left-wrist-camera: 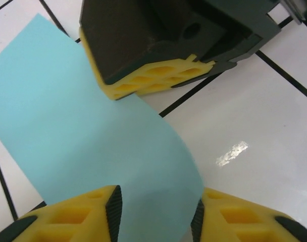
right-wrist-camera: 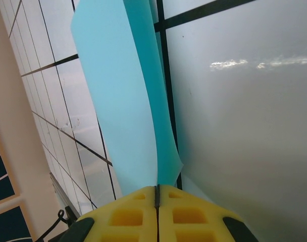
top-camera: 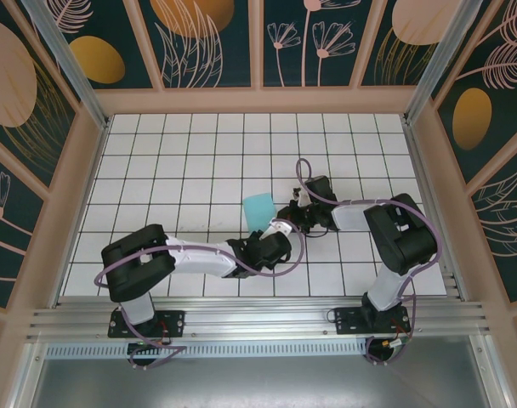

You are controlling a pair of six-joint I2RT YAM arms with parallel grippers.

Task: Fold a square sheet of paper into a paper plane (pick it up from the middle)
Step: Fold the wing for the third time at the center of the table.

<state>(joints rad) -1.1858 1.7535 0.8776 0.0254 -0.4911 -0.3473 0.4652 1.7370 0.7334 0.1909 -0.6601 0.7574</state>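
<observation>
In the right fingers (right-wrist-camera: pixel 128 216), the curled square sheet of paper (right-wrist-camera: pixel 120 101).

Thin, smooth, matt paper in the square sheet of paper (left-wrist-camera: pixel 67 126), softly curved. Glossy white tiled table (left-wrist-camera: pixel 254 126), bright with glare spots between dark grout lines. Matt yellow moulded plastic in the fingers (right-wrist-camera: pixel 128 217), honeycombed with cells. Brushed metal rails (top-camera: pixel 258 319) along the near edge
</observation>
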